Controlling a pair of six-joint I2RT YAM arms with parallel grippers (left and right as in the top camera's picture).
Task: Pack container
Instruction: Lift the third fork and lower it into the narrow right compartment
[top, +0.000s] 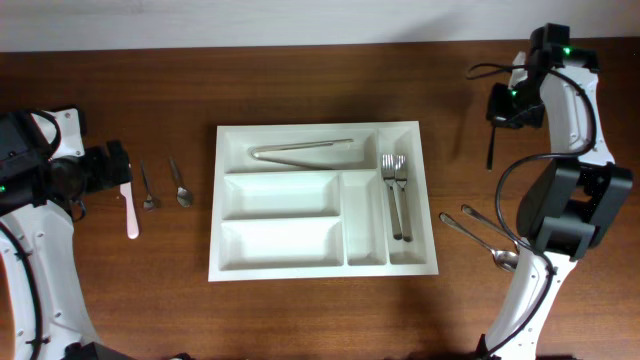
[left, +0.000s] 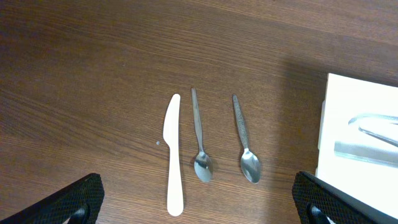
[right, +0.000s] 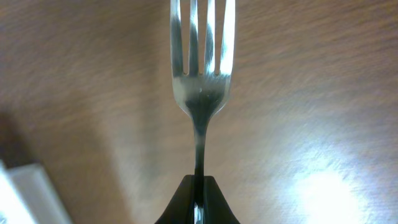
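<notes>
Nearby, a white knife (left: 174, 155) and two teaspoons (left: 199, 140) are pictured beside the wide-open, empty left gripper (left: 199, 200). A fork (right: 200, 81) is clamped in the closed right gripper (right: 198, 186), with the container (top: 300, 130) at its eight o'clock.

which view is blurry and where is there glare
Right wrist: the fork held in the right gripper is fairly sharp, the table behind is blurred, with a bright glare patch at lower right. Left wrist: crisp wood grain, white knife and two teaspoons in focus. Overhead: even light, soft shadows, no strong glare.
</notes>
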